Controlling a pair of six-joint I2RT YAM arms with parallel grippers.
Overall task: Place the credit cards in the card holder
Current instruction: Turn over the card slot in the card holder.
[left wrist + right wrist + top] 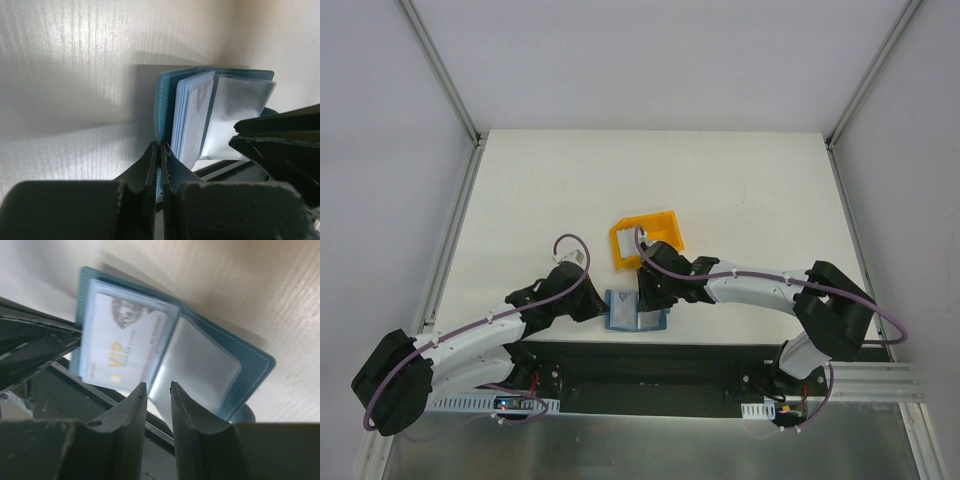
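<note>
Left gripper (160, 149) pinches the teal stitched cover of the open card holder (163, 100) at the near table (75, 60) edge. Right gripper (158, 390) hovers slightly spread over clear plastic sleeves (200, 371); 1 glossy credit card (125, 345) sits sleeved.

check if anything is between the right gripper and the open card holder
Nothing visible is. The right gripper hangs just over the open card holder; the left gripper clamps only its cover edge, off to the side.

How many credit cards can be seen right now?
1: a VIP card inside a clear sleeve of the open card holder. Others may be hidden behind the sleeves or in the yellow bin.
</note>
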